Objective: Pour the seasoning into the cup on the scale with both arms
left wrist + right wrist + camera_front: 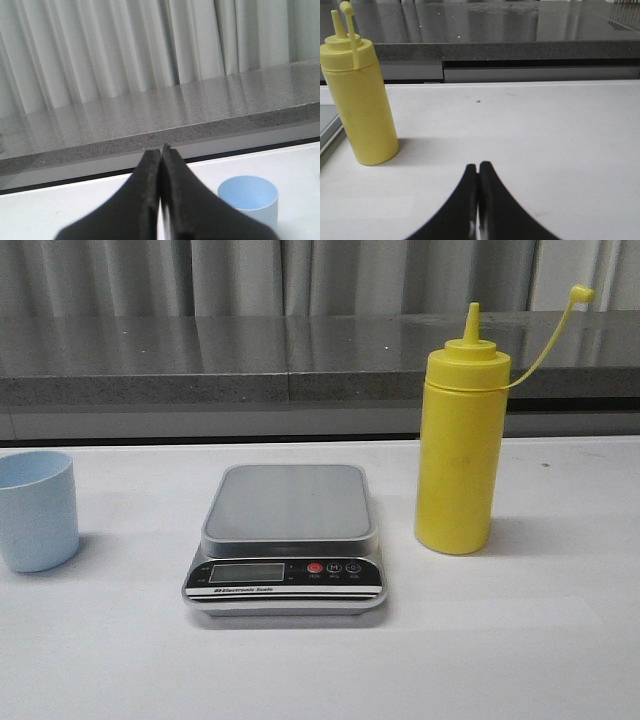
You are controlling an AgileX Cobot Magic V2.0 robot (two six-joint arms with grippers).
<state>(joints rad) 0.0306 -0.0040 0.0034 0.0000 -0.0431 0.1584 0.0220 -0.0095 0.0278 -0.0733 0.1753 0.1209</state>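
Observation:
The silver-grey scale (287, 537) lies in the middle of the white table, its platform bare. The pale blue cup (36, 510) stands upright at the far left edge of the front view; it also shows in the left wrist view (248, 198), beside the fingers. The tall yellow bottle (459, 450) stands upright to the right of the scale, its cap hanging on its tether; it also shows in the right wrist view (359, 98). My left gripper (161, 149) is shut and empty. My right gripper (478, 165) is shut and empty. Neither arm shows in the front view.
A grey stone ledge (300, 355) runs along the back of the table, with pale curtains behind it. The scale's corner (327, 127) shows beside the bottle in the right wrist view.

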